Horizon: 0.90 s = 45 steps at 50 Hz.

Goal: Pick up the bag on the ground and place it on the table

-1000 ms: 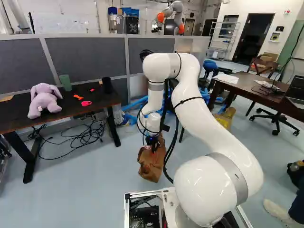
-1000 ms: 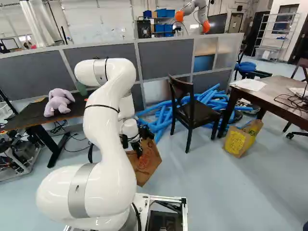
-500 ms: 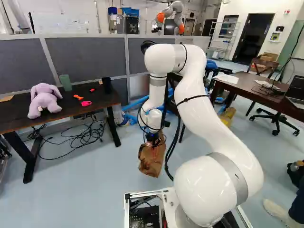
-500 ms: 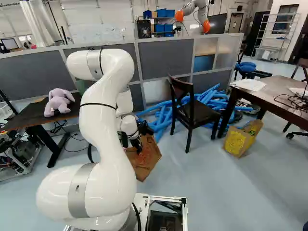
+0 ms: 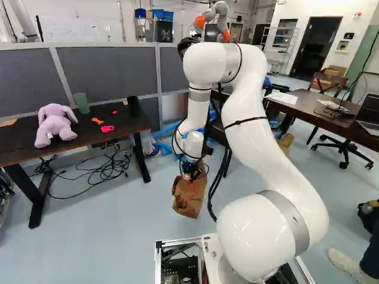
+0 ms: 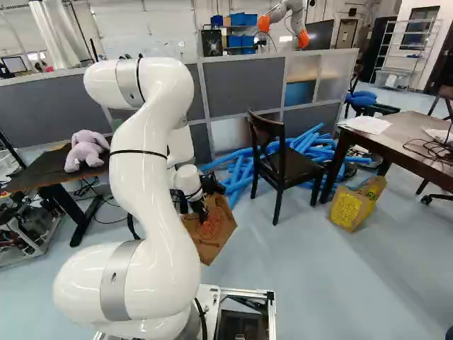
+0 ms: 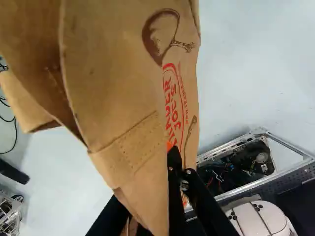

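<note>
My gripper (image 5: pixel 190 176) is low ahead of the base, shut on the upper part of a brown paper bag (image 5: pixel 188 200), which hangs tilted beneath it. The same bag (image 6: pixel 213 234) shows past the arm in the right base view. In the wrist view the gripper (image 7: pixel 171 150) pinches the bag's paper (image 7: pixel 115 88); a fold covers much of one finger. A dark table (image 5: pixel 89 131) stands at the left of the left base view, apart from the bag.
On the dark table are a purple plush rabbit (image 5: pixel 54 125), a green cup (image 5: pixel 82 103) and a black cup. A chair (image 6: pixel 283 166), blue foam tubes (image 6: pixel 237 170), another paper bag (image 6: pixel 356 203) and a brown table (image 6: pixel 407 138) stand right. Another robot (image 6: pixel 287 21) is behind the partition.
The arm's upper bend has risen and swung slightly outward. The gripped bag has come up a little with the gripper. The base has not moved.
</note>
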{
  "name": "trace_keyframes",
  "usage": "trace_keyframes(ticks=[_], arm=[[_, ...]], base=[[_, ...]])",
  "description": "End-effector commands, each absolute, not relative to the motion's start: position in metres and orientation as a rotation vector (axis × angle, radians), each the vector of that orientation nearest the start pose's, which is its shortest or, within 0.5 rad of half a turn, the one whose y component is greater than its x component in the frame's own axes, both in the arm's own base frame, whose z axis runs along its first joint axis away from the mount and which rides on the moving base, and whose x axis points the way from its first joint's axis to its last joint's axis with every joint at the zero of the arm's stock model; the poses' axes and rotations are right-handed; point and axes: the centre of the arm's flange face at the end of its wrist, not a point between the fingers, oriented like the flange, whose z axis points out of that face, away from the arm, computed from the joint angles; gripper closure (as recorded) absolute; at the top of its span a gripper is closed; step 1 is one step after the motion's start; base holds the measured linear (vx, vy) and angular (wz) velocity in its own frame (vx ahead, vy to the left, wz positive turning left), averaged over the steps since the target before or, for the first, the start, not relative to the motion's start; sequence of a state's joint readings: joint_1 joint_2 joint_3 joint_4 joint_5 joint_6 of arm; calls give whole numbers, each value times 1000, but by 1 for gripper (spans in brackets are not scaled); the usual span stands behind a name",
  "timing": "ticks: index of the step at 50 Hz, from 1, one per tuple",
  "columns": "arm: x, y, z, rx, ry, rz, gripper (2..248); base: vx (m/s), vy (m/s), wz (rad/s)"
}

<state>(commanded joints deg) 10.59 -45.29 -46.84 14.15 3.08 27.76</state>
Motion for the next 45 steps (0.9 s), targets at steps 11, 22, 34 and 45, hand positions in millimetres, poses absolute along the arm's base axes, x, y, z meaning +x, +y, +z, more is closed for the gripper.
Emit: trace_keyframes(ticks=[11,22,34,45], arm=[[432,80,143,-2997,841,-113,228],[426,79,159,-2993,839,-109,228],[419,79,177,-2989,839,-98,228],[412,78,193,-2984,837,-94,228]], base=[[0,0,0],[0,0,0],[0,0,0],[0,0,0]])
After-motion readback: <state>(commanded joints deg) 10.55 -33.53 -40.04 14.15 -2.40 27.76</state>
